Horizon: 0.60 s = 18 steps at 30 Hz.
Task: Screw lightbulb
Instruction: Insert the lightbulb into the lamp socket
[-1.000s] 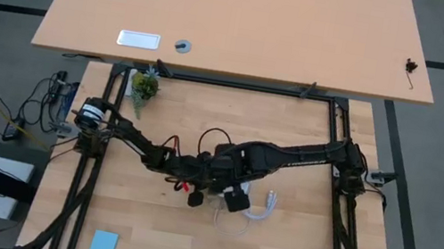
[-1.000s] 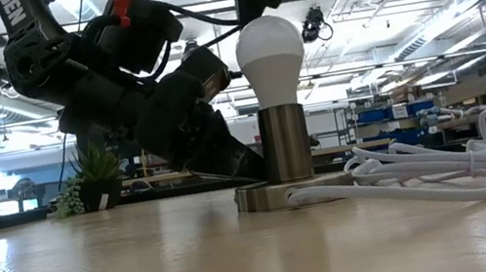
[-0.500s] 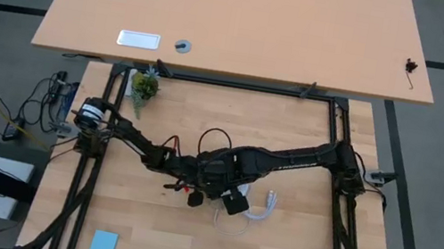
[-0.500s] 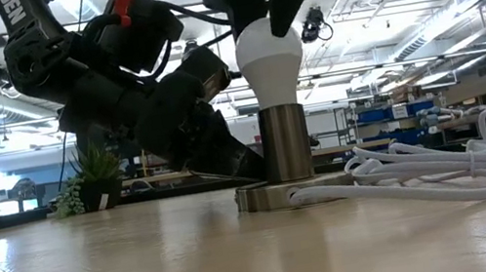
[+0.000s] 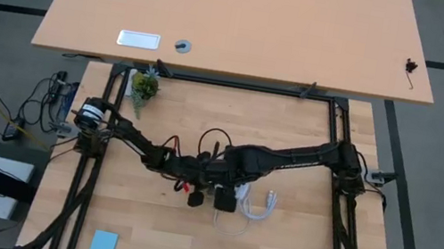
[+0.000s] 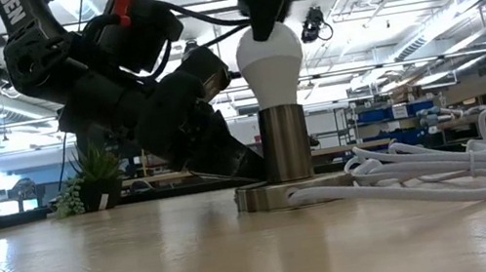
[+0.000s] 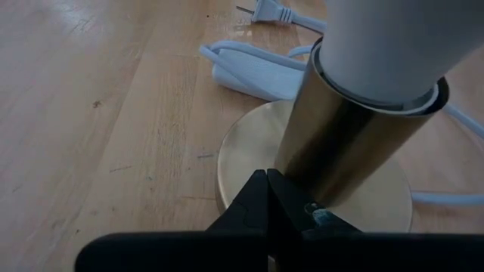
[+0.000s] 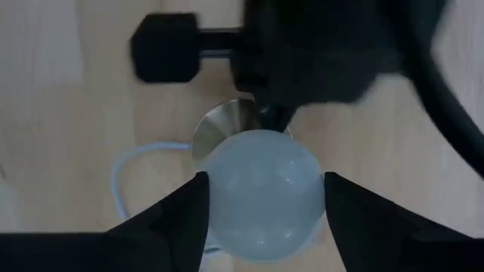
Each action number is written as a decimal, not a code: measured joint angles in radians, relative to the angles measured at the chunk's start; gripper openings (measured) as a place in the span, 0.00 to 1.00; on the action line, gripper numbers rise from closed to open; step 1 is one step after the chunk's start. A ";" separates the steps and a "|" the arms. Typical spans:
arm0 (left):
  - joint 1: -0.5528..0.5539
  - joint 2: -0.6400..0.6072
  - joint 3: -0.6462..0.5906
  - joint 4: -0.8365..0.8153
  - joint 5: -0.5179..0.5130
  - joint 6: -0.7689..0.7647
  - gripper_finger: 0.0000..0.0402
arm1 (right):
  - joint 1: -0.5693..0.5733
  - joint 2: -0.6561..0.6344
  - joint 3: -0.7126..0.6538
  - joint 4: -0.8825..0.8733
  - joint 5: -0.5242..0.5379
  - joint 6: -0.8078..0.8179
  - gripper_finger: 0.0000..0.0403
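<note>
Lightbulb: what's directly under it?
The lightbulb stands upright in a brass socket tube on a round base. Its screw base is hidden inside the tube.

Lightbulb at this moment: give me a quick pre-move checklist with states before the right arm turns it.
1. Lightbulb seated upright in the brass socket: ok.
2. Right pincer straddling the bulb head from above, a finger on each side: ok.
3. Right fingers firmly clamped on the bulb: cannot tell.
4. Left pincer shut, pressed on the socket base to steady it: ok.
5. White cable lying apart from both pincers: ok.
</note>
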 joint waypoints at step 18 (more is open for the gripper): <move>0.010 -0.031 -0.003 -0.024 0.013 0.031 0.00 | 0.019 0.008 0.154 -0.133 -0.048 -0.042 0.77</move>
